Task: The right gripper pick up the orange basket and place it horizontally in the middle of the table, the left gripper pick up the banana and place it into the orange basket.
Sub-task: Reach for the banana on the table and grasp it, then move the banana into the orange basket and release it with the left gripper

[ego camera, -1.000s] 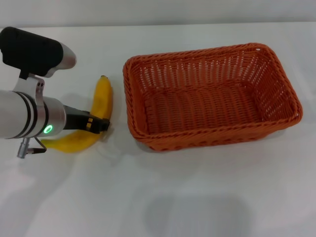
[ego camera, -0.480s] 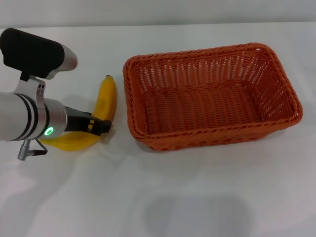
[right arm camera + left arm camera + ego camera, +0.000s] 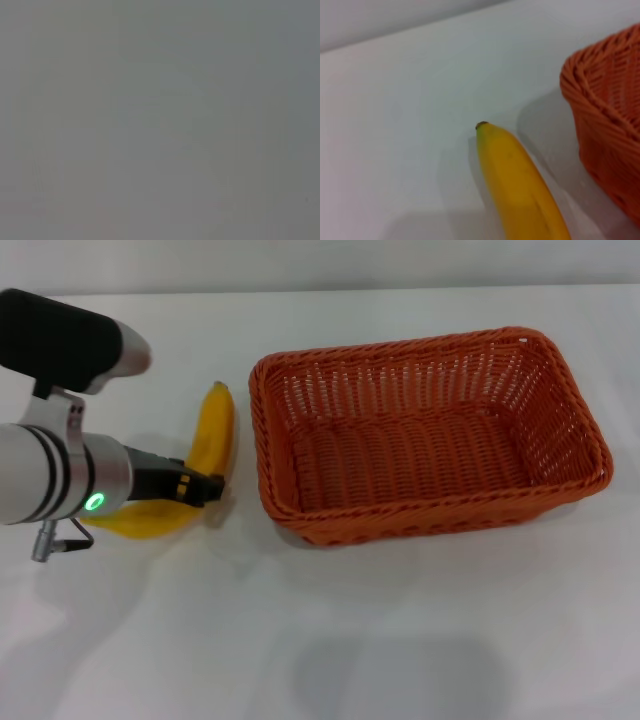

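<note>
The orange basket (image 3: 425, 522) lies lengthwise across the middle of the white table (image 3: 420, 640), with nothing inside it. Just to its left is the yellow banana (image 3: 213, 428), its dark tip pointing toward the far edge. My left gripper (image 3: 205, 488) sits over the banana's bend and is shut on it, hiding part of the fruit. The left wrist view shows the banana (image 3: 520, 185) from close up, with a corner of the basket (image 3: 605, 115) beside it. My right gripper appears in no view; the right wrist view is a plain grey blur.
The basket's left wall stands a short way from the banana and the left gripper. White tabletop stretches in front of the basket and to the far left behind the arm.
The banana has shifted slightly right and toward the far edge together with the left gripper. The basket has not moved.
</note>
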Robot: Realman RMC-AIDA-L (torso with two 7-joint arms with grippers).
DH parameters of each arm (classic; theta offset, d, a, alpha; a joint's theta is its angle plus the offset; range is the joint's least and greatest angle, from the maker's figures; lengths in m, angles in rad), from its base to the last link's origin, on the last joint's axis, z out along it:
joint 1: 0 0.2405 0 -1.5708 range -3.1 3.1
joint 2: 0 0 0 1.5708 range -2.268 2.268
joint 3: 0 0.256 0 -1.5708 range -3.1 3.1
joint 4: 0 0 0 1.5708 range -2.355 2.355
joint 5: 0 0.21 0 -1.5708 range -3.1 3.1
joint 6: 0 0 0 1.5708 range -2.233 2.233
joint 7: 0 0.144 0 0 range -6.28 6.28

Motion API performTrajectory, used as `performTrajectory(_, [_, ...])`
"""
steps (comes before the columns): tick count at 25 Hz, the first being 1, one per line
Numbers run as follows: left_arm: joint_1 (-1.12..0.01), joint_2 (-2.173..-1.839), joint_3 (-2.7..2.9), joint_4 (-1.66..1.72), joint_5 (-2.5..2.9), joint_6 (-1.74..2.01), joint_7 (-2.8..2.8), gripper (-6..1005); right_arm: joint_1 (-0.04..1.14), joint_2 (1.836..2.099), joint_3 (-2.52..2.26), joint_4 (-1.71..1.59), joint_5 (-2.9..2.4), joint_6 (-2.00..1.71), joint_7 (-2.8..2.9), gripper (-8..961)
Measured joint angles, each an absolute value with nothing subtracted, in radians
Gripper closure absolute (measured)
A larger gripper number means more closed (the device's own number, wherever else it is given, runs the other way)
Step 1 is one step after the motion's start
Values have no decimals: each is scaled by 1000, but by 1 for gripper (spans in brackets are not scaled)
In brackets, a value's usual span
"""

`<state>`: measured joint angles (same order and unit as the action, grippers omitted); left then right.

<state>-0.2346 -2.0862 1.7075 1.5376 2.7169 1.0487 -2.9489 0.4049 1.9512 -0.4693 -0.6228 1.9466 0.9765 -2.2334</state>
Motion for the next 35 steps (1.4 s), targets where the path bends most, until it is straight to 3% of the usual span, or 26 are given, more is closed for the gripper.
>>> performTrajectory(10, [-119, -2085, 1688, 1745, 2779, 1044, -2978, 506, 405, 1946, -464, -623, 1947, 970, -2234, 152])
performTrajectory(14, [-120, -2082, 1656, 1820, 2776, 1052, -2971, 506, 407, 1944, -465, -623, 1947, 968, -2234, 152])
performTrajectory(29, [-465, -2080, 1655, 1694, 2721, 1042, -2936, 506, 416, 1958, -465, -623, 1949, 968, -2235, 152])
performTrajectory(35, [-536, -2084, 1734, 1656, 2673, 1027, -2945, 505, 424, 1959, -465, -623, 1950, 968, -2234, 152])
